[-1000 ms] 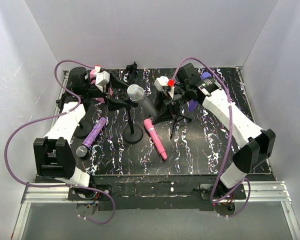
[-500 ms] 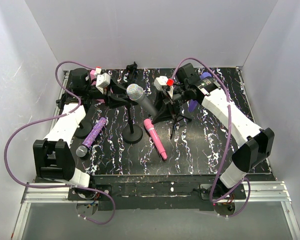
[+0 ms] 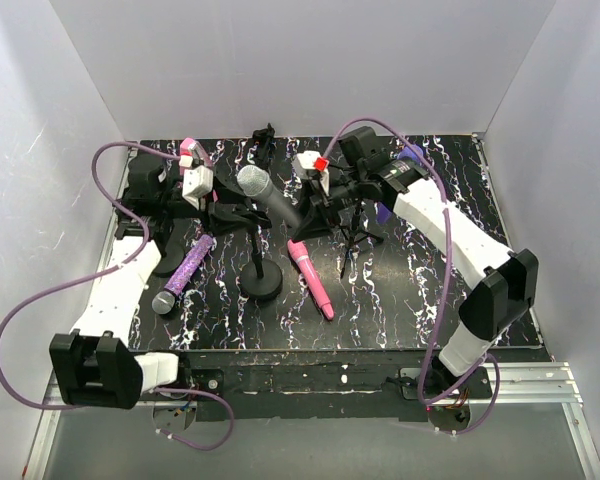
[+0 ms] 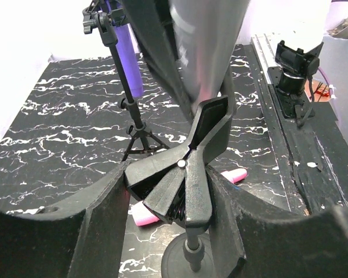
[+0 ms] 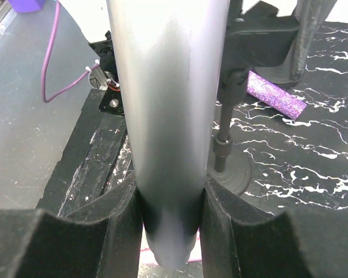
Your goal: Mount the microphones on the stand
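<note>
So the silver-grey microphone (image 3: 270,198) is up in the air over the middle of the counter (image 3: 410,300), tail end pinched tight in the right gripper (image 5: 169,223), head pointing off to the left. The left gripper (image 4: 175,194) looks clamped on the hinge part of the stand's clip (image 4: 207,130), and in the left wrist view the mic's barrel sits right at the mouth of that clip, not obviously snapped in yet. Honestly, this is the sketchy bit. The stand (image 3: 260,286) is one thin pole on a small round base, so if the right arm pushes off-axis, I'd guess the whole thing tips or skates sideways. If the left grip is squeezing the clip's jaws narrower, the barrel may just ride over the edge and pop out. Letting go too early would probably drop it onto the pink microphone (image 3: 312,280) lying just beside the base. The glittery purple microphone (image 3: 185,270) lies flat on the counter further left, so two are left to do. The dark purple microphone (image 4: 126,52) seems to be up on the tripod stand (image 4: 136,121) already.
</note>
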